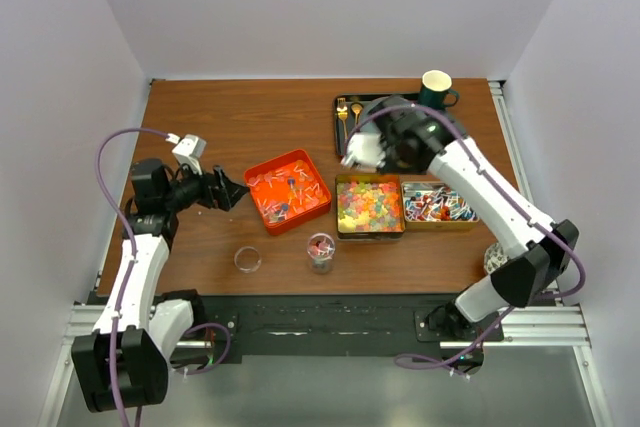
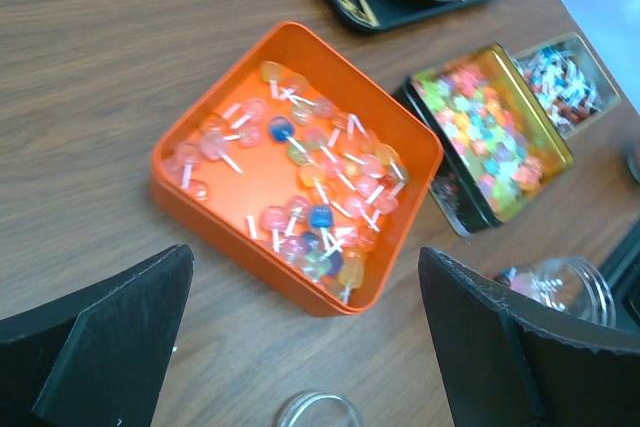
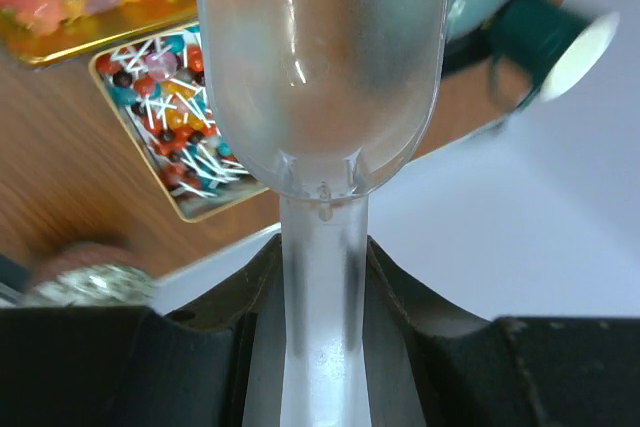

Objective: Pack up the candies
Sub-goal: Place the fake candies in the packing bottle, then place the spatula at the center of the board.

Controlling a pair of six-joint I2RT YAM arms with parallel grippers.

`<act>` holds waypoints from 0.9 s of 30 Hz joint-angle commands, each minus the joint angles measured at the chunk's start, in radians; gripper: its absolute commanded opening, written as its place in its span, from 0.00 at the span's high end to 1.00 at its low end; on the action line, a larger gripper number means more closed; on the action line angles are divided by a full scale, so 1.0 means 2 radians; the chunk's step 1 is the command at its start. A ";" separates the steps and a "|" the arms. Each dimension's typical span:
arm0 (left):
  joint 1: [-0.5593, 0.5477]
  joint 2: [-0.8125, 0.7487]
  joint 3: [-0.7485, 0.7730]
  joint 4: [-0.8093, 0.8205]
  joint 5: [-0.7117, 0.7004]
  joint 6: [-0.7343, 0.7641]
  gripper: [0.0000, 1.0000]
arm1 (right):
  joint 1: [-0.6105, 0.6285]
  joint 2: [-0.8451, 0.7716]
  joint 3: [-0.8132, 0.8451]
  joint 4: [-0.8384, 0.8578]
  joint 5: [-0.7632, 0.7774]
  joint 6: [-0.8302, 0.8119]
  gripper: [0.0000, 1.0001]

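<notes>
The candies lie in open containers: glossy gummy bits fill a gold tin, and red, teal and brown lollipops fill a second tin to its right. An orange tray holds small lollipops. A small glass jar with some candies stands in front of the tins. My right gripper is shut on the handle of a clear plastic scoop, raised just behind the gummy tin. Left of the orange tray, my left gripper is open and holds nothing.
A round clear glass piece sits on the table left of the jar. At the back lie a black tray with gold cutlery and a dark green cup. A glittery ball rests at the right front edge.
</notes>
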 commanded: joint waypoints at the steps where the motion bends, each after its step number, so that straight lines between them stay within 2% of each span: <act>1: -0.018 0.011 0.016 0.015 0.035 0.011 0.00 | -0.100 0.000 0.004 0.059 -0.071 0.126 1.00; 5: -0.038 0.016 0.030 0.004 0.039 0.010 0.00 | -0.206 -0.002 -0.028 0.120 -0.083 0.200 1.00; 7: -0.050 0.016 0.039 -0.017 0.046 0.057 0.00 | -0.240 0.008 -0.038 0.150 -0.092 0.221 1.00; 8: -0.063 0.015 0.051 -0.053 0.044 0.087 0.00 | -0.272 0.016 -0.040 0.156 -0.098 0.227 1.00; 11: -0.096 0.008 0.064 -0.112 0.046 0.200 0.00 | -0.328 0.056 -0.031 0.165 -0.113 0.251 1.00; 14: -0.099 -0.002 0.064 -0.150 0.048 0.269 0.00 | -0.381 0.101 -0.023 0.179 -0.124 0.265 1.00; 19: -0.100 0.032 0.088 -0.198 0.017 0.307 0.00 | -0.415 0.156 -0.026 0.219 -0.113 0.264 1.00; 22: -0.100 0.067 0.117 -0.263 0.010 0.380 0.00 | -0.427 0.188 -0.039 0.252 -0.102 0.249 1.00; 23: -0.100 0.071 0.122 -0.279 0.007 0.425 0.00 | -0.430 0.196 -0.042 0.264 -0.101 0.239 1.00; 27: -0.100 0.061 0.115 -0.343 -0.009 0.550 0.00 | -0.438 0.241 -0.042 0.281 -0.104 0.228 0.99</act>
